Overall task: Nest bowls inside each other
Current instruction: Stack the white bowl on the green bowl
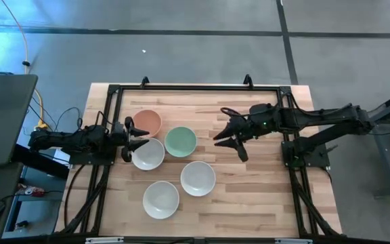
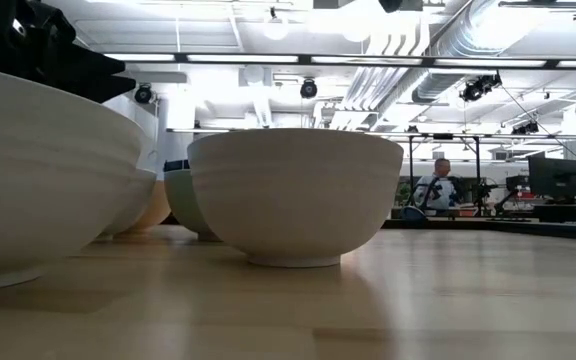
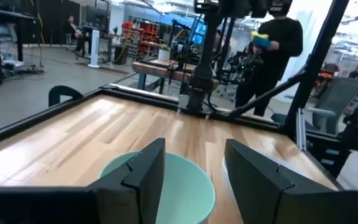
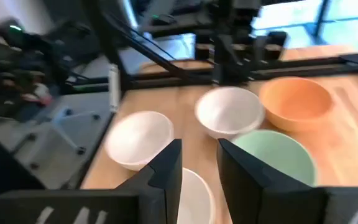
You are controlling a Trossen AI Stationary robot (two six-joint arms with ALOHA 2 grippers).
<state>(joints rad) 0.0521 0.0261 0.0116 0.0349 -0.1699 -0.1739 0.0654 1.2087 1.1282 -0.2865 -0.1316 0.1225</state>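
- Nearest the front edge of the counter (image 1: 263, 203) we see two white bowls: one close to the front edge (image 1: 161, 199), another just behind it and toward the right (image 1: 198, 177). They sit side by side without clearly touching.
- Behind them, toward the left edge, a third white bowl (image 1: 147, 154) sits just beside the left gripper (image 1: 138, 135), whose fingers (image 3: 143, 174) stand apart and hold nothing.
- Next comes the mint green bowl (image 1: 180, 141), near the middle of the counter and beside that third white bowl.
- Farther back lies the salmon-orange bowl (image 1: 147, 123), nearest the rear-left corner.
- All five bowls rest upright and separate; none is nested yet, so we judge the task barely begun.
- Over the right half of the counter, at about the green bowl's depth, the right gripper (image 1: 229, 141) hovers with fingers (image 4: 166, 171) parted and empty.
- We judge the bowls rigid, smooth and probably slippery, likely ceramic or hard plastic, so a hard drop could chip one.
- We would take hold at the rim, one finger inside the wall and one outside, since the rounded body offers no flat face.
- Sizes look similar, so we expect each bowl to seat shallowly and need to be lowered level and centred.
- Beyond the counter, a person is in the room.
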